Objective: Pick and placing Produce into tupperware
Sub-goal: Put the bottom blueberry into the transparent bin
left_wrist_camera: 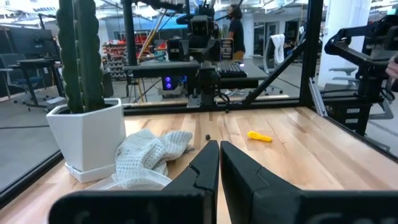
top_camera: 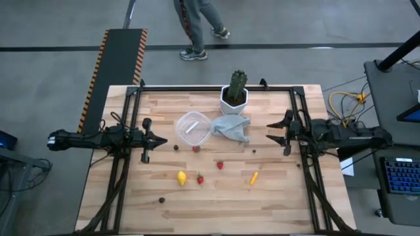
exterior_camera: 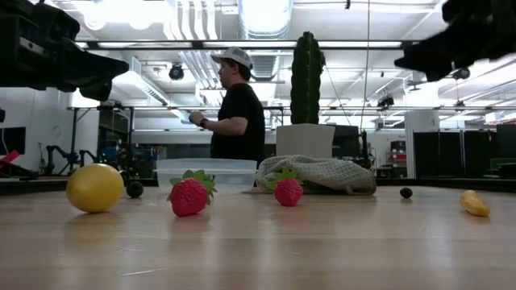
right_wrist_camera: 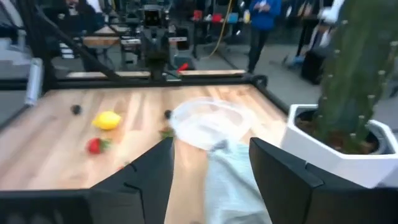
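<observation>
The right tool [top_camera: 272,134] was seen with its fingers spread wide above the bench [top_camera: 289,196], aimed toward the cloth [top_camera: 233,127] and the tub [top_camera: 193,128], likely readied for a first pick. The left tool [top_camera: 161,139] was held pressed together and empty at the opposite side, apparently parked clear of the work. The tub was found empty near the cactus pot [top_camera: 234,100], its rim touching the cloth. The produce was left scattered on the wood: a lemon [top_camera: 182,177], strawberries [top_camera: 220,165] and a carrot [top_camera: 254,177], all but one strawberry well apart from the tub, with a small dark berry [top_camera: 161,200] nearer the front edge. No brand or legible writing could be made out anywhere.
</observation>
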`<state>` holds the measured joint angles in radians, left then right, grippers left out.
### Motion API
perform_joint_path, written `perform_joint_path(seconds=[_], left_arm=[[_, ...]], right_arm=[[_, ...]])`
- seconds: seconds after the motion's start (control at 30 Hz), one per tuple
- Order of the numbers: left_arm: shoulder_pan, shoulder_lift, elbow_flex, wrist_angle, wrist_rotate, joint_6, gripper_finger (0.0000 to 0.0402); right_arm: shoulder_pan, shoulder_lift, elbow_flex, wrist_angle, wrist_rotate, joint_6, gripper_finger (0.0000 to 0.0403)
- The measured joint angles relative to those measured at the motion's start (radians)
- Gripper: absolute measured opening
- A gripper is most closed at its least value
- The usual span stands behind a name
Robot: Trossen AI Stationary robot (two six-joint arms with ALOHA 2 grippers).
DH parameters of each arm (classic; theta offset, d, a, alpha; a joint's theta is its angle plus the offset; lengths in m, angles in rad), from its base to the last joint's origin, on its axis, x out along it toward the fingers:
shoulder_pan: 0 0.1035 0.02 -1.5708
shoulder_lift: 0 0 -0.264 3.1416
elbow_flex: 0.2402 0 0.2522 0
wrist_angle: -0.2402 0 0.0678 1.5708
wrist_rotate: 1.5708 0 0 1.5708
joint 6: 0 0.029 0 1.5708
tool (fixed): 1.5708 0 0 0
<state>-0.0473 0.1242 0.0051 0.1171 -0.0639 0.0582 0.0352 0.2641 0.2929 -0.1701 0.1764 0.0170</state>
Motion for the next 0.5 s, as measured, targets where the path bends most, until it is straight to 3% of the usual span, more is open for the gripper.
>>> perform_joint_path(seconds=[0.2, 0.5], left_arm=[[0.000, 0.000, 0.000, 0.044, -0.001, 0.000, 0.0000], [0.000, 0.000, 0.000, 0.042, -0.001, 0.000, 0.0000]], right_arm=[[0.061, 0.190, 0.222, -0.144, -0.155, 0.172, 0.0203], [0.111, 0.469, 0.611, -0.800, -0.175, 0.252, 0.0203]])
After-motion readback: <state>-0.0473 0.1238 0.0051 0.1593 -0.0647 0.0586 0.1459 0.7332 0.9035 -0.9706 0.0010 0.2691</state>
